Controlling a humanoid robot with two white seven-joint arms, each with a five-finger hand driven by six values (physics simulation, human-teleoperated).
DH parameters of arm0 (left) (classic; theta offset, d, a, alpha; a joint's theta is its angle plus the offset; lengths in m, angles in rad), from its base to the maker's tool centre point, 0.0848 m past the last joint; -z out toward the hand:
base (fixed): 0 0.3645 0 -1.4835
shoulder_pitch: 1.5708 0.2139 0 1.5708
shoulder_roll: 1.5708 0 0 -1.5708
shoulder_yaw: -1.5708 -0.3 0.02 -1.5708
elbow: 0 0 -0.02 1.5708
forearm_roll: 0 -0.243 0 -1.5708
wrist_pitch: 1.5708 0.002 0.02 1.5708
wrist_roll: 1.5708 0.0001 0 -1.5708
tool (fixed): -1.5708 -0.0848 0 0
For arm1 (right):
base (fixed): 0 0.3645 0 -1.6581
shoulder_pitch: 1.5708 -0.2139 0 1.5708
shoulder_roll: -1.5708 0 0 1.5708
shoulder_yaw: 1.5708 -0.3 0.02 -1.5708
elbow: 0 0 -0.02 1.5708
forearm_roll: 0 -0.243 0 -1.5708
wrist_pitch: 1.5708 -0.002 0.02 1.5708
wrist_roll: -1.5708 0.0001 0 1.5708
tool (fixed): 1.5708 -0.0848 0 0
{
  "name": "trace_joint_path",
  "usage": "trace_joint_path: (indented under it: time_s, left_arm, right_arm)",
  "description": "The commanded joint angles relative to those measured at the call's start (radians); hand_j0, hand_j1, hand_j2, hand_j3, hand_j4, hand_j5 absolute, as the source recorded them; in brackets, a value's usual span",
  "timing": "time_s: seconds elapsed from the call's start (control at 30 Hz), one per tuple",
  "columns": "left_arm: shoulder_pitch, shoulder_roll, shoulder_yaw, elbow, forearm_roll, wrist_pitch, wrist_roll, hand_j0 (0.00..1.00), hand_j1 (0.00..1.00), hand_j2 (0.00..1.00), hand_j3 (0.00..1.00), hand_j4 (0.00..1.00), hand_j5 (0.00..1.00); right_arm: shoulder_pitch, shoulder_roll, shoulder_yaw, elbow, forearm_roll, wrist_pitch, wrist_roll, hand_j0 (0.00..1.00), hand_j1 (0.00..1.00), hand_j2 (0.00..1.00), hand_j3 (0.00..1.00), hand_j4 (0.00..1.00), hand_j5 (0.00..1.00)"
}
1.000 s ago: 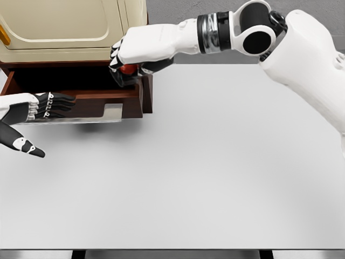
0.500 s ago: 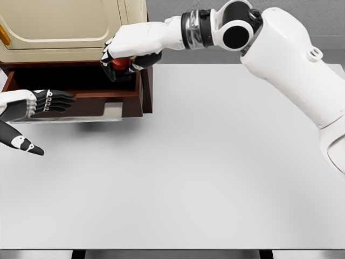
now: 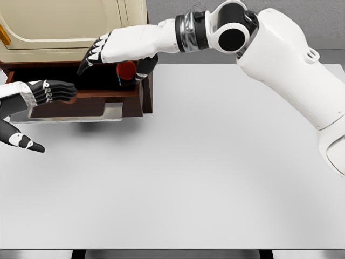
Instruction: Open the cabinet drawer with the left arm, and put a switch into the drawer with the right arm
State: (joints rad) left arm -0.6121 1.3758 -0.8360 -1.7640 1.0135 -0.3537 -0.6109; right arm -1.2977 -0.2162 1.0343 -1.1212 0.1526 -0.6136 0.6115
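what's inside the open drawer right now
A red-topped switch shows at the drawer opening's right end, below the right hand, whose fingers are spread. The drawer's floor is dark and partly covered by that hand.

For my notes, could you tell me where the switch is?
The red switch sits upper left, over the open drawer, just under the right hand.

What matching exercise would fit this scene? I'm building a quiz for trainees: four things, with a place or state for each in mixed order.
Column 1:
1. drawer
2. switch
3. left hand
4. right hand

Column 2:
A. red-topped, under the outstretched palm
B. fingers spread, above the drawer
C. pulled out of the cabinet
D. at the drawer's front, left edge of view

Pairs: 1-C, 2-A, 3-D, 4-B
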Motion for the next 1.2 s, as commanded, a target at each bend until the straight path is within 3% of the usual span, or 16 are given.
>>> trace_joint_path:
  time_s: [0.0, 0.2, 0.27, 0.37, 0.43, 0.5, 0.57, 0.67, 0.73, 0.93, 1.03, 1.1, 1.17]
  left_arm:
    - [0.000, 0.002, 0.002, 0.000, 0.013, -0.005, 0.000, 1.00, 1.00, 1.00, 1.00, 1.00, 1.00]
    - [0.002, 0.002, 0.000, 0.000, 0.017, -0.005, 0.000, 1.00, 1.00, 1.00, 1.00, 1.00, 1.00]
    - [0.002, 0.000, 0.000, 0.000, 0.020, -0.005, 0.000, 1.00, 1.00, 1.00, 1.00, 1.00, 1.00]
    - [0.006, -0.003, 0.000, 0.000, 0.045, -0.019, 0.000, 1.00, 1.00, 1.00, 1.00, 1.00, 1.00]
    - [0.006, -0.006, -0.002, 0.000, 0.047, -0.123, 0.000, 1.00, 1.00, 1.00, 1.00, 1.00, 1.00]
    - [0.000, -0.012, 0.002, 0.000, 0.045, -0.160, 0.000, 1.00, 1.00, 1.00, 1.00, 1.00, 1.00]
    - [-0.006, -0.021, 0.003, 0.000, 0.042, -0.197, 0.000, 1.00, 1.00, 1.00, 1.00, 1.00, 1.00]
    - [-0.031, -0.078, 0.003, 0.000, -0.018, -0.211, 0.000, 1.00, 1.00, 1.00, 1.00, 1.00, 1.00]
    - [-0.049, -0.113, 0.003, 0.000, -0.041, -0.211, 0.000, 1.00, 1.00, 1.00, 1.00, 1.00, 1.00]
    - [-0.074, -0.185, -0.002, -0.002, -0.078, -0.257, 0.000, 1.00, 1.00, 1.00, 1.00, 1.00, 1.00]
    - [-0.074, -0.190, -0.003, -0.002, -0.078, -0.257, 0.000, 1.00, 1.00, 1.00, 1.00, 1.00, 1.00]
    - [-0.077, -0.216, -0.003, -0.002, -0.079, -0.257, 0.000, 1.00, 1.00, 1.00, 1.00, 1.00, 1.00]
    - [-0.089, -0.265, -0.003, -0.002, -0.104, -0.257, 0.000, 1.00, 1.00, 1.00, 1.00, 1.00, 1.00]
  right_arm:
    - [-0.002, 0.006, 0.006, 0.046, -0.005, 0.003, -0.001, 1.00, 1.00, 1.00, 1.00, 1.00, 1.00]
    - [-0.020, 0.110, 0.003, 0.133, -0.001, 0.003, -0.001, 1.00, 1.00, 1.00, 1.00, 1.00, 1.00]
    - [-0.018, 0.098, 0.000, 0.081, -0.004, 0.003, -0.001, 1.00, 1.00, 1.00, 1.00, 1.00, 1.00]
    - [0.006, -0.057, 0.004, -0.147, -0.011, 0.003, -0.001, 1.00, 1.00, 1.00, 1.00, 1.00, 1.00]
    - [0.043, -0.209, 0.001, -0.307, -0.018, 0.003, -0.001, 1.00, 1.00, 1.00, 1.00, 1.00, 1.00]
    - [0.081, -0.367, -0.003, -0.396, -0.036, 0.003, -0.010, 1.00, 1.00, 1.00, 1.00, 1.00, 1.00]
    - [0.121, -0.509, -0.007, -0.433, -0.038, 0.003, -0.088, 1.00, 1.00, 1.00, 1.00, 1.00, 1.00]
    - [0.219, -0.672, -0.051, -0.424, -0.038, 0.003, -0.105, 1.00, 1.00, 1.00, 1.00, 1.00, 1.00]
    - [0.337, -0.716, -0.166, -0.397, -0.034, 0.003, -0.096, 1.00, 1.00, 1.00, 1.00, 1.00, 1.00]
    - [0.370, -0.727, -0.177, -0.263, -0.034, 0.003, -0.107, 1.00, 1.00, 1.00, 1.00, 1.00, 1.00]
    - [0.413, -0.726, -0.175, -0.243, -0.034, 0.003, -0.107, 1.00, 1.00, 1.00, 1.00, 1.00, 1.00]
    - [0.413, -0.715, -0.172, -0.147, -0.036, 0.003, -0.107, 1.00, 1.00, 1.00, 1.00, 1.00, 1.00]
    - [0.410, -0.689, -0.177, -0.126, -0.034, 0.003, -0.107, 1.00, 1.00, 1.00, 1.00, 1.00, 1.00]
